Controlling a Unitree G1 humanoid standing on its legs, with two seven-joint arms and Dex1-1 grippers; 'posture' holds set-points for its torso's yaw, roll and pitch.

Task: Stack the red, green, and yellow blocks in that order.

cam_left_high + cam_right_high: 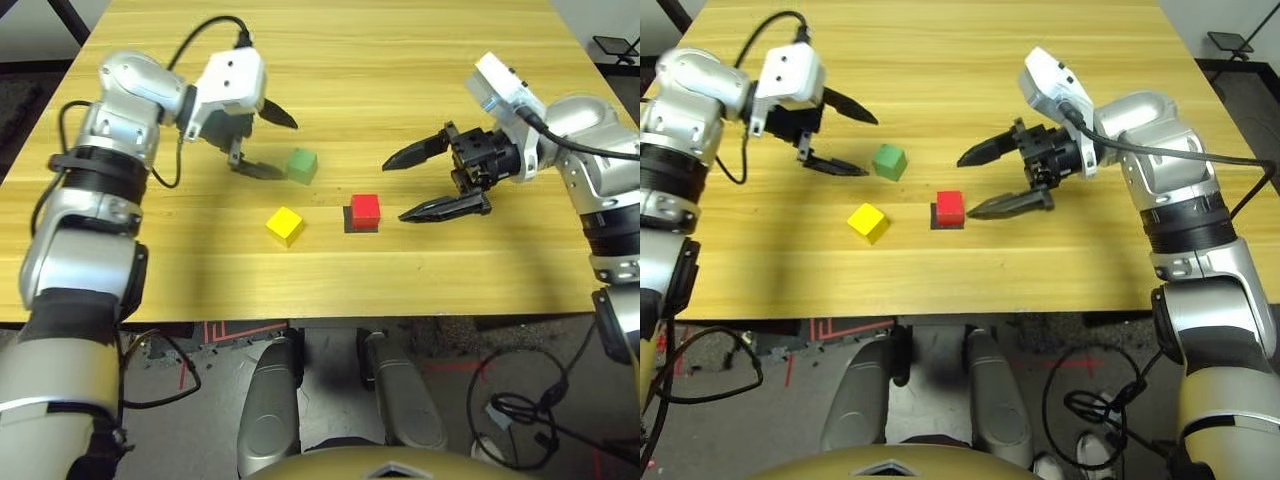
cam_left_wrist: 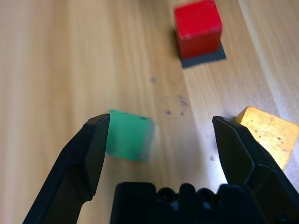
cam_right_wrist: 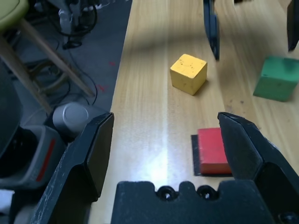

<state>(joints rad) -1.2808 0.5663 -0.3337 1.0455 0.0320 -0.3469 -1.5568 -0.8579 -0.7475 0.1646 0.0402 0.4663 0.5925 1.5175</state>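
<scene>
**Blocks lie unstacked, both grippers spread and empty**

Yellow block (image 1: 285, 224) sits nearest the front edge of the wooden table (image 1: 400, 60), just left of the red block (image 1: 365, 210) and apart from it. The red block rests on a flat black square patch (image 1: 352, 222), which is the landmark here. To the right of the patch, near the red block but not touching it, hangs the right gripper (image 1: 405, 187), fingers wide apart, holding nothing. Farther back and left of the patch stands the green block (image 1: 302, 165). Just left of it is the left gripper (image 1: 282, 146), fingers also spread apart, its lower finger close beside the green block.
</scene>
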